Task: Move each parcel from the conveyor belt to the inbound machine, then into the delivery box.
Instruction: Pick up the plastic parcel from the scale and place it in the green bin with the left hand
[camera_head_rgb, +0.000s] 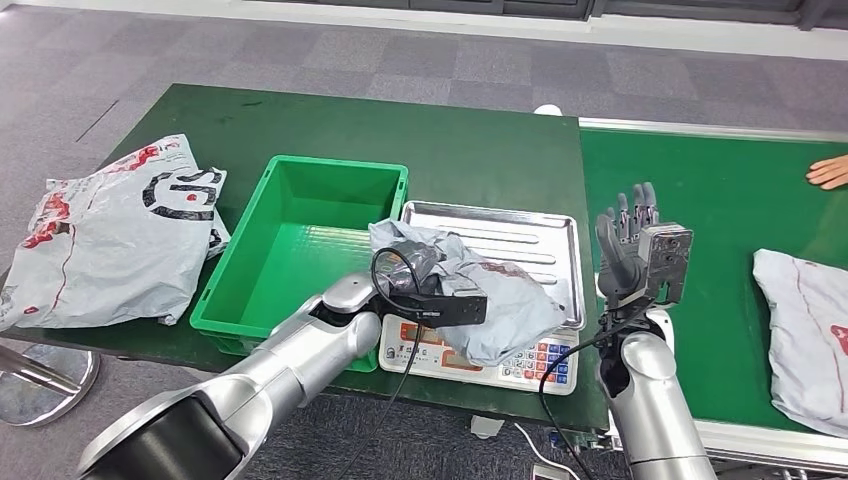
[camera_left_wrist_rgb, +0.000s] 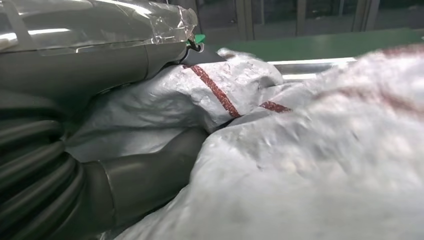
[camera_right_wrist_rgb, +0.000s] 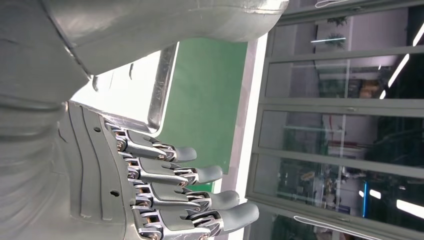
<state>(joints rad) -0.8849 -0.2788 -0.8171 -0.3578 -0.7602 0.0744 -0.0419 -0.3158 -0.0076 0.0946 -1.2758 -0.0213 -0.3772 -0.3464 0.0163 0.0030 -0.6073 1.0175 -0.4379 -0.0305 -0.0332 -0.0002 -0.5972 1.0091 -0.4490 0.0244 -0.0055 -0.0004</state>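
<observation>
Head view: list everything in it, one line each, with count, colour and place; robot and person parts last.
Table: one, dark green, under everything.
Conveyor belt: one, brighter green, right of the table.
Delivery box: one, green, empty, left of the scale.
Scale: one, white with a steel tray, centre front.
Parcel on the scale: one, grey bag with red print.
Parcel on the belt: one, grey, right edge.
Parcels on the table: grey with red and black print, left end; count unclear.
Person's hand: one, far right on the belt.
Left hand: grips the scale parcel.
Right hand: raised, fingers spread, empty.
</observation>
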